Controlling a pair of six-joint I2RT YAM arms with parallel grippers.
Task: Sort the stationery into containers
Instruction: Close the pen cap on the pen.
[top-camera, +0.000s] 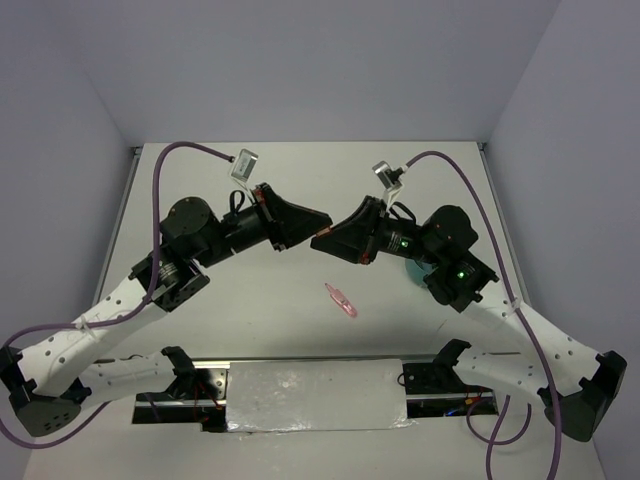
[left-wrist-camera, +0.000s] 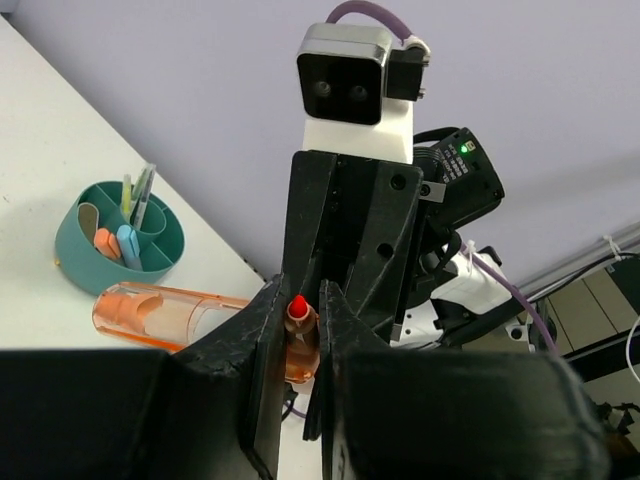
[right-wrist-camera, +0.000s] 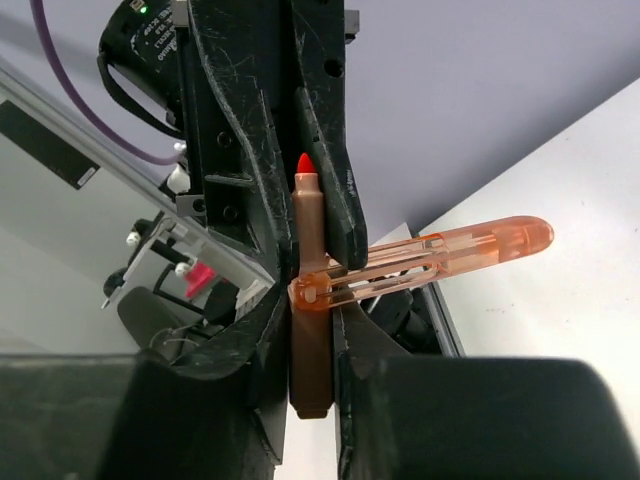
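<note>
Above the desk (top-camera: 280, 330), between the two arms, we saw the orange highlighter (right-wrist-camera: 308, 230) held with its red tip bare. The left end effector (left-wrist-camera: 298, 320) was clenched on it near the tip, the right end effector (right-wrist-camera: 312, 330) pressed against the lower barrel, and its translucent cap (right-wrist-camera: 470, 245) stuck out sideways. We judged it light, stiff and smooth, likely to pivot in a narrow pinch, so mid-barrel, clear of the inky tip, seemed the best hold; the teal cup (left-wrist-camera: 75, 255) stood on the desk.
</note>
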